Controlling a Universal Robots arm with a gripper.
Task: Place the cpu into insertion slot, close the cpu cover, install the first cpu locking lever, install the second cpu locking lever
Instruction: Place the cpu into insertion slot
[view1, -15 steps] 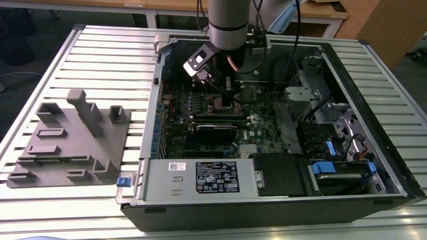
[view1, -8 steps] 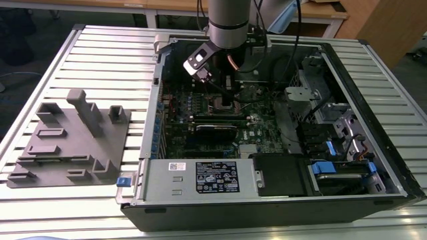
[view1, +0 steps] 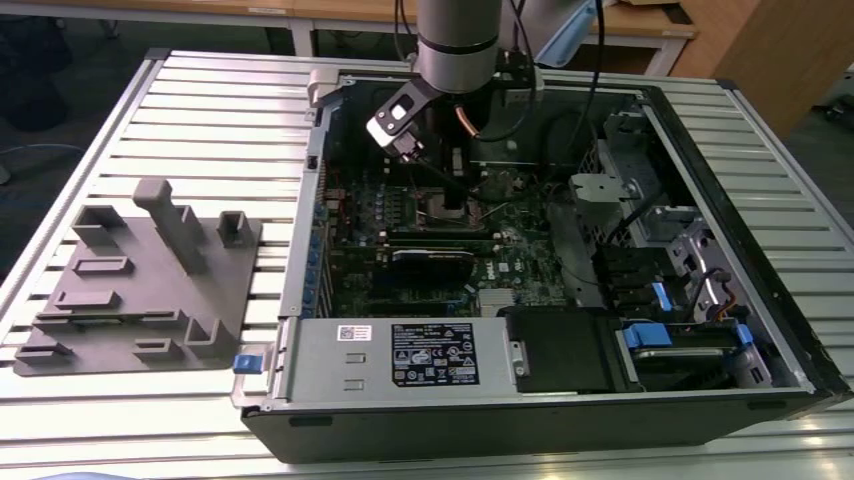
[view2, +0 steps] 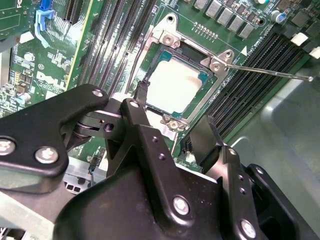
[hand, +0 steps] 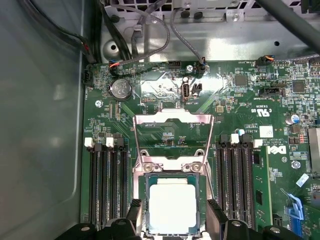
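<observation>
First wrist view: black two-finger gripper hovering open, fingertips straddling small square silver-topped cpu, cpu lying flat in silver-rimmed insertion slot; thin silver cpu cover frame standing flipped open beyond.

From where I stand, the black gripper has its fingers spread either side of the square silver-grey chip in the metal-rimmed socket. The fit is tight, and they seem just clear of it. The thin silver window-frame cover stands tipped back, leaving the socket's top open. Long black memory slots flank both sides. A thin steel lever rod juts over one row, and the grey case wall closes in beyond.
</observation>
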